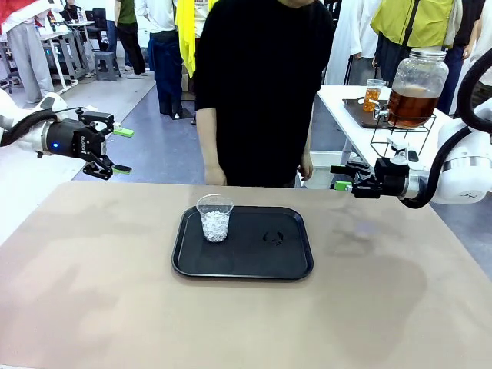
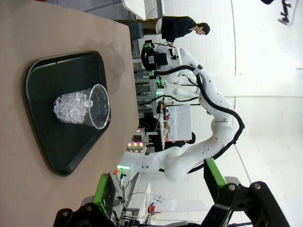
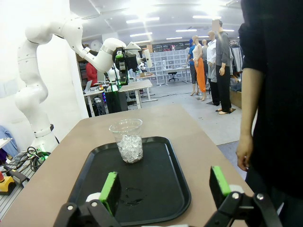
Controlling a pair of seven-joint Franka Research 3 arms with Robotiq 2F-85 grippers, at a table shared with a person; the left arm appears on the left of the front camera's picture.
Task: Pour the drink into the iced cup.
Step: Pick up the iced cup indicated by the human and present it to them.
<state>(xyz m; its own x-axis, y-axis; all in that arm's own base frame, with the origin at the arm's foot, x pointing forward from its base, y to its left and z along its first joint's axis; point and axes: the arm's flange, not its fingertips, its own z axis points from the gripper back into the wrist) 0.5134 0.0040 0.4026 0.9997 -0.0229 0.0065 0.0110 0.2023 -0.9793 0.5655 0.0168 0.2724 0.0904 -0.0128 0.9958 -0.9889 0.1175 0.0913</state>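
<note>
Black tray (image 1: 261,250): flat at mid-bench (image 1: 92,292); a faint smear right of centre, possibly wet.
Cup (image 1: 214,209): clear, upright on the tray's left part, ice (image 1: 215,227) in its lower half.
Drink (image 1: 373,98): amber, in a tumbler (image 1: 374,84) on a side table (image 1: 338,100) far right, near a jar (image 1: 419,73) of like colour.
Left end effector (image 1: 121,151): jaws wide apart, empty, off the bench's far left corner.
Right end effector (image 1: 340,177): jaws spread, empty, at the far right edge.
Person (image 1: 261,84): black top, at the far edge, hands down.
</note>
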